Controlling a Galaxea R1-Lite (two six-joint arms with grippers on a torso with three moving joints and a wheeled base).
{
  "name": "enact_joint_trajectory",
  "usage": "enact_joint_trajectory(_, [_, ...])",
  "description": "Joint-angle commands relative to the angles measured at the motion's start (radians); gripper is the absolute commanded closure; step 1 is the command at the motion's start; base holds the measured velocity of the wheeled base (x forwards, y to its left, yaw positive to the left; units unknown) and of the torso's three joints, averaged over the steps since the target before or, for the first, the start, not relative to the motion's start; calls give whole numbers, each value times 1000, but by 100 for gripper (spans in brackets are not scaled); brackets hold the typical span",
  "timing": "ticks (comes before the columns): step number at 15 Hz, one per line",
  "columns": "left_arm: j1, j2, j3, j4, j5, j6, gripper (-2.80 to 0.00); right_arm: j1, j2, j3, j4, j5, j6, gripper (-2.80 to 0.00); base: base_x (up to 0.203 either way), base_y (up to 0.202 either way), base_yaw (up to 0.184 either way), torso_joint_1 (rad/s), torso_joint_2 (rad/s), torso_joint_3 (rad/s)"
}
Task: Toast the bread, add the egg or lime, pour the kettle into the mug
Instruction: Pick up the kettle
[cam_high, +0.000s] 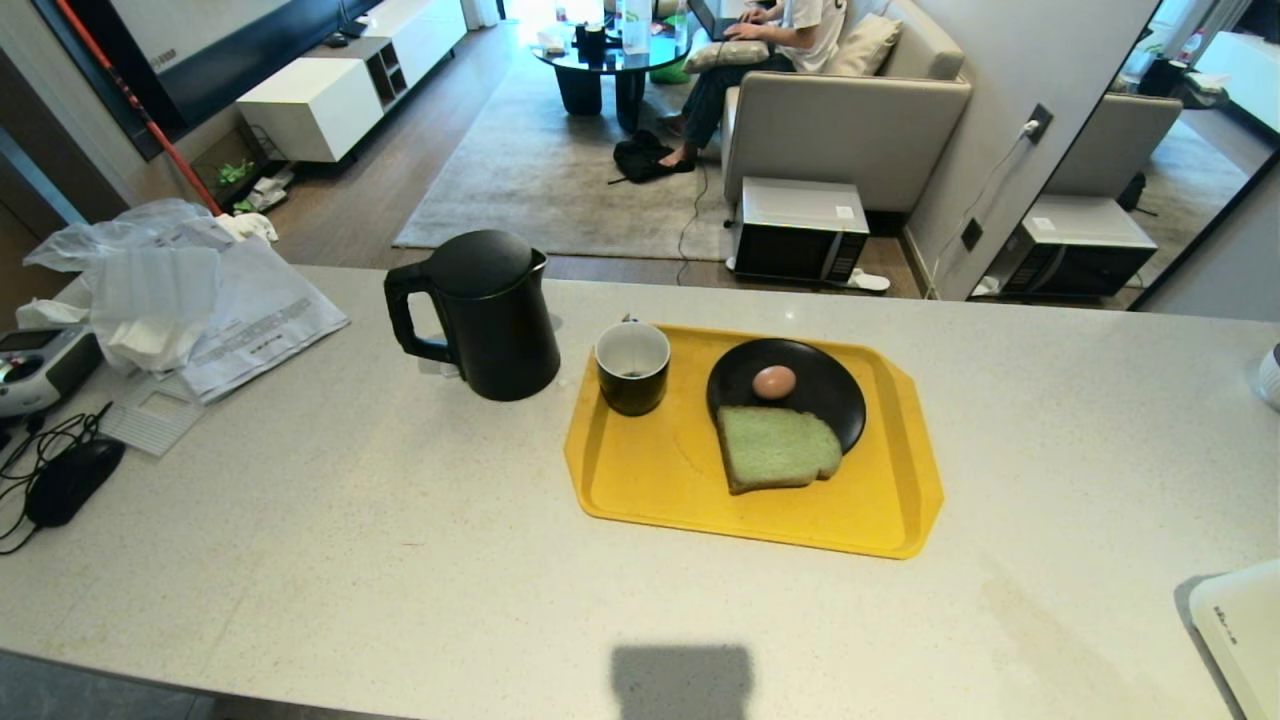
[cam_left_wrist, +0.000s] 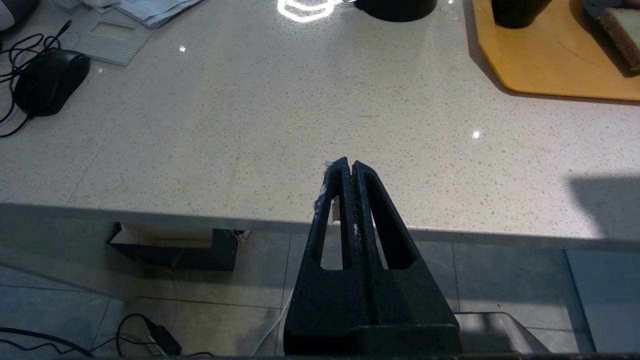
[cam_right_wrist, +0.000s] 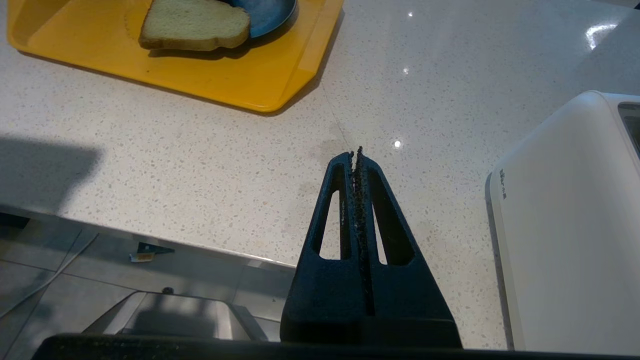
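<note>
Bread (cam_high: 778, 447) ahead-left of clenched, empty right gripper (cam_right_wrist: 356, 156), half on plate (cam_high: 830, 395); left gripper (cam_left_wrist: 349, 166) farther, likewise clenched.

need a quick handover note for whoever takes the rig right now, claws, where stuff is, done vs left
Left claw: shut, empty, parked over the near counter edge.
Right claw: shut, empty, at the near edge beside the white toaster.
Bread: lying partly on the black plate, partly on the yellow tray.
Egg: on the plate. No lime in view.
Mug: on the tray's far left corner.
Kettle: upright on the counter, left of the tray, lid shut.
Done: bread and egg plated. Whether the bread was toasted or the mug filled cannot be told.
Left: check the mug; pour if needed.
</note>
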Motion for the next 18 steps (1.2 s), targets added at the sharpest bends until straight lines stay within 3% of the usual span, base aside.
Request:
enact_joint_trajectory(1, [2, 1, 0, -1, 0, 4, 0, 0, 3, 2, -1, 0, -1, 0, 0, 0, 0, 0, 0, 0])
enact_joint_trajectory(13, [0, 1, 0, 3, 0, 6, 0, 0, 3, 2, -1, 0, -1, 0, 0, 0, 0, 0, 0, 0])
enact_joint_trajectory(18, [0, 1, 0, 3, 0, 0, 0, 0, 4, 2, -1, 1, -1, 0, 156, 0, 0, 8, 3, 2])
